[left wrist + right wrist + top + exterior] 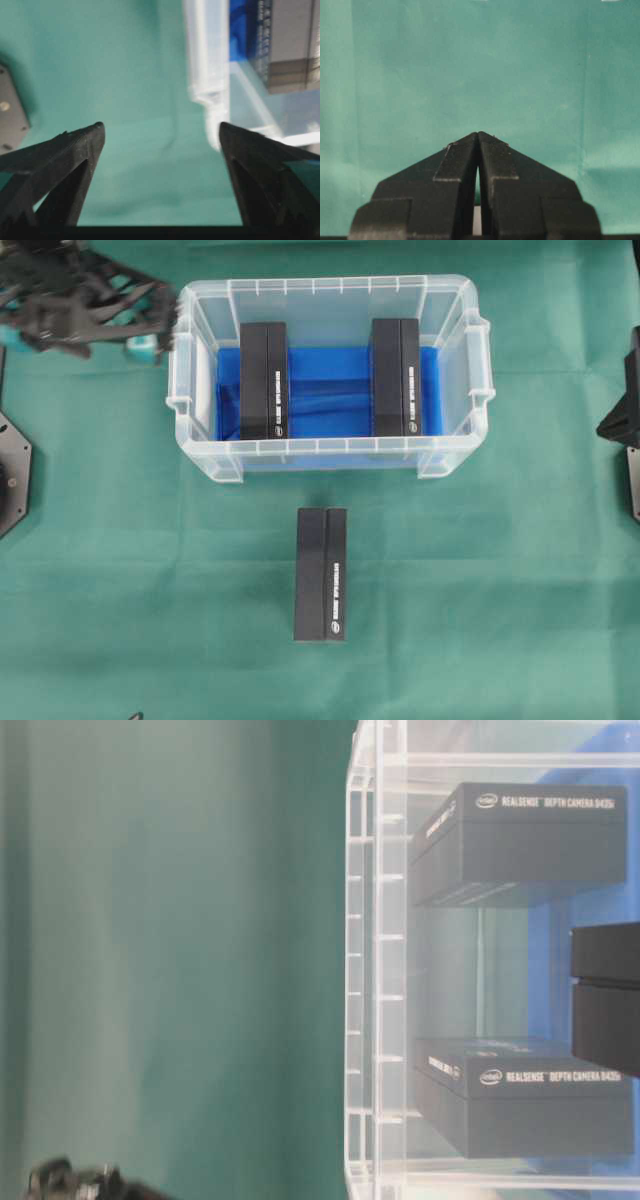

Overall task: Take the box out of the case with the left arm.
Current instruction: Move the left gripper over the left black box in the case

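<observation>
The clear case [320, 446] with a blue lining stands at the back middle of the green cloth. Two black boxes stand on edge inside it, one at its left [264, 380] and one at its right [396, 377]. A third black box [320, 573] lies on the cloth in front of the case. My left gripper [158, 328] hovers just outside the case's left rim. In the left wrist view it [160, 127] is open over bare cloth, with the case's corner [210, 75] and a box [290, 45] ahead to the right. My right gripper [478, 134] is shut and holds nothing.
The right arm [622, 420] sits at the table's right edge, away from the case. A black base plate [12, 470] lies at the left edge. Seen from table level, the ribbed case wall [365, 970] shows both boxes [530, 840] [530, 1100] through it.
</observation>
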{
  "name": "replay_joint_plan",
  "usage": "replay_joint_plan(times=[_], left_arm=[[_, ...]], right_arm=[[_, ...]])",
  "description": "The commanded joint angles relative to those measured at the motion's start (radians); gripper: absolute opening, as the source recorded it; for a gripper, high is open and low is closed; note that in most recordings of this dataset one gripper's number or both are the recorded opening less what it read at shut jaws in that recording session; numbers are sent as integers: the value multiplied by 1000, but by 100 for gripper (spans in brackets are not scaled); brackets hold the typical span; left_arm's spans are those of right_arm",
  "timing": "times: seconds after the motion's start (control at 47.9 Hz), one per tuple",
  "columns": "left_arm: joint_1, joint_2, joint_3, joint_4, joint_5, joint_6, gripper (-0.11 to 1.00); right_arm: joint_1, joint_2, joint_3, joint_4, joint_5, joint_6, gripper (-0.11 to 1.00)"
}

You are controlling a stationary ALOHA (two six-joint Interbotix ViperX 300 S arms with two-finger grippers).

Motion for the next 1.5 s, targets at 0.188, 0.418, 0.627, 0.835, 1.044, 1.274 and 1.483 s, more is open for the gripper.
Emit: replay_joint_plan(times=[0.188, 0.418, 0.627, 0.835, 1.044, 1.274, 1.483], left_arm=[[-11, 161, -216, 2, -9, 5, 98], [-28, 301, -380, 2, -5, 8, 98], [-35, 374, -459, 0, -5, -5, 98], [-35, 385, -466, 0, 11, -17, 98], [-37, 382, -457, 0, 15, -26, 98], [-37, 382, -453, 2, 15, -25, 98], [-37, 379, -440, 2, 12, -25, 98]], right_arm=[[-2, 3, -29, -2, 6, 3, 7], [-2, -2, -29, -2, 41, 6, 7], [0, -12, -31, -2, 58, 3, 7], [-2, -20, -31, -2, 58, 2, 7], [-2, -20, -31, -2, 58, 0, 7], [-2, -20, -31, -2, 58, 0, 7], [0, -20, -31, -2, 58, 2, 7]])
